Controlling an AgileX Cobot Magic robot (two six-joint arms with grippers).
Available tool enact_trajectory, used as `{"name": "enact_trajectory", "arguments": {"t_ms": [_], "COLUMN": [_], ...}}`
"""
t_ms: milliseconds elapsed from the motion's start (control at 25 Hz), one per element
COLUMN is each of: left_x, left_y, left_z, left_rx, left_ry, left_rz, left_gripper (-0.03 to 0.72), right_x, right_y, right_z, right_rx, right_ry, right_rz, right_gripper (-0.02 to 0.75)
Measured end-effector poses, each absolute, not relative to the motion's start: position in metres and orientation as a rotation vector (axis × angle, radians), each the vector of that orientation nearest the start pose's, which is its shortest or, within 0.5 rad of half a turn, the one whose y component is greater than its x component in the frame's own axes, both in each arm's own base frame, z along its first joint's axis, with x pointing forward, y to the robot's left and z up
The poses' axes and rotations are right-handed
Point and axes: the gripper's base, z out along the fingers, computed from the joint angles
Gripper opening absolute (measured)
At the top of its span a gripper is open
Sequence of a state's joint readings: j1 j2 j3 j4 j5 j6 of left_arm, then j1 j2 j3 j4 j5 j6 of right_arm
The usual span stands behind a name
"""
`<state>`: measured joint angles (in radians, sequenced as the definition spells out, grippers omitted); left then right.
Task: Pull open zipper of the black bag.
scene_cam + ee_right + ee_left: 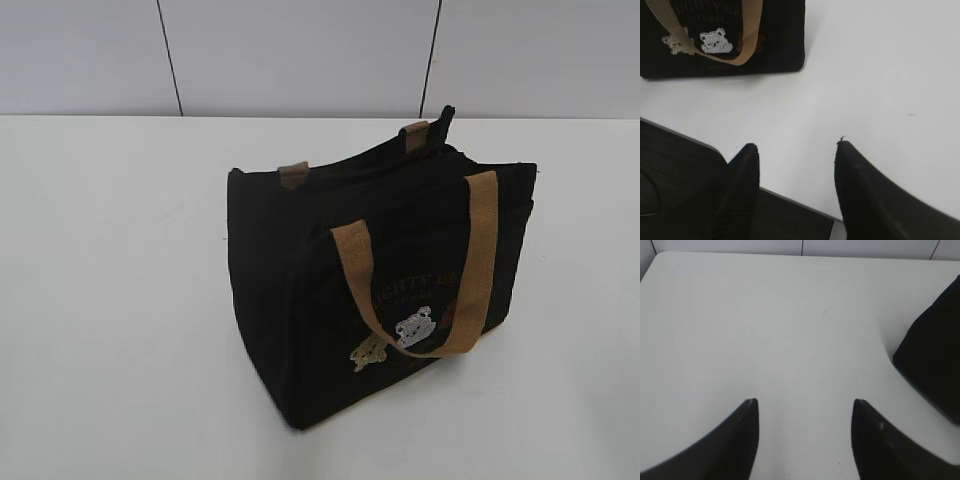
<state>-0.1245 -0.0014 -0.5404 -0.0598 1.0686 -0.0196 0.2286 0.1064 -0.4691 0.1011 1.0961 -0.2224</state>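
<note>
Two grippers, left (805,412) and right (797,152), jaws apart, empty, above white counter (110,300); black bag (300,270) upright, well apart from both.

A white table (120,330) is seen filling the frame — on it, right of centre, the black bag (300,300) is stood upright.

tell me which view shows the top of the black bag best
The exterior view: it shows the whole black bag from above, top edge included. The right wrist view catches only its lower front with the bears; the left wrist view only a dark corner at the right edge.
</note>
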Motion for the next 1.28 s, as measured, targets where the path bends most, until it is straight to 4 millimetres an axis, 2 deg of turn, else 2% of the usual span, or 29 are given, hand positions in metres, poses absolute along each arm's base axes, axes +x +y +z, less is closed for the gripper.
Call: {"name": "enact_trajectory", "arguments": {"t_ms": [240, 560, 1280], "left_x": [-0.011, -0.011, -0.011], "left_y": [-0.003, -0.001, -0.001], "left_z": [0.288, 0.287, 0.287], "left_rx": [0.090, -0.013, -0.018], "left_ry": [2.006, 2.008, 2.008], "left_rz": [-0.147, -0.090, -0.087], "left_gripper": [0.399, 0.395, 0.394], "right_x": [-0.006, -0.006, -0.006], "right_y": [0.007, 0.007, 0.007], "right_z": [0.266, 0.266, 0.266], "right_rx": [-0.461, -0.412, -0.409], "right_ry": [2.053, 2.064, 2.065], "right_rz": [0.135, 0.163, 0.165], "right_gripper": [0.355, 0.354, 0.352]}}
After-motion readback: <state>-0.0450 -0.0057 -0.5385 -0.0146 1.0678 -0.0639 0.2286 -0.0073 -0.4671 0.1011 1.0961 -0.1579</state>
